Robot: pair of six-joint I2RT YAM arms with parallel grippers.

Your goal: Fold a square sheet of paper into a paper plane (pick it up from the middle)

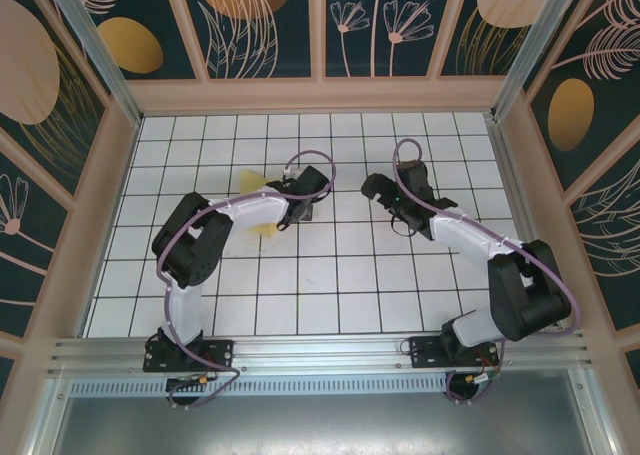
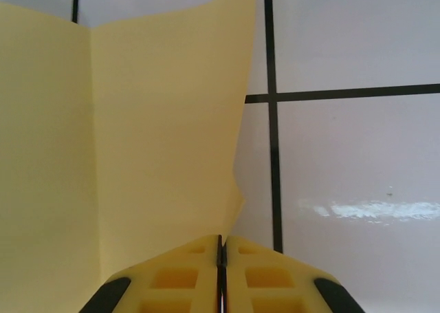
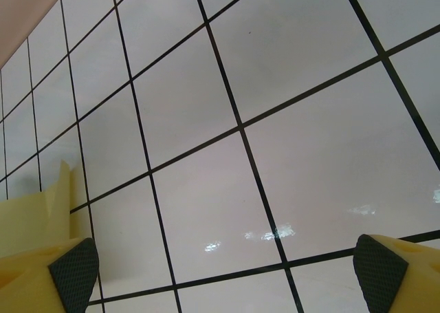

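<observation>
The thin, pale yellow square sheet of paper (image 2: pixel 158 134), creased, is pinched by the left gripper (image 2: pixel 221 247) left of the middle of the glossy gridded table (image 3: pixel 289 120); the right gripper (image 3: pixel 225 265) is spread nearby.

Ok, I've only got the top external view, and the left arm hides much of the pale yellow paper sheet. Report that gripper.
Observer: The left gripper is shut, the thin pale yellow square sheet of paper running into its closed tips.
Operator: Describe the sheet.
Observer: A sharp straight crease splits it into two panels.
Operator: Now the right gripper.
Observer: The right gripper is wide open over the white gridded table.
</observation>
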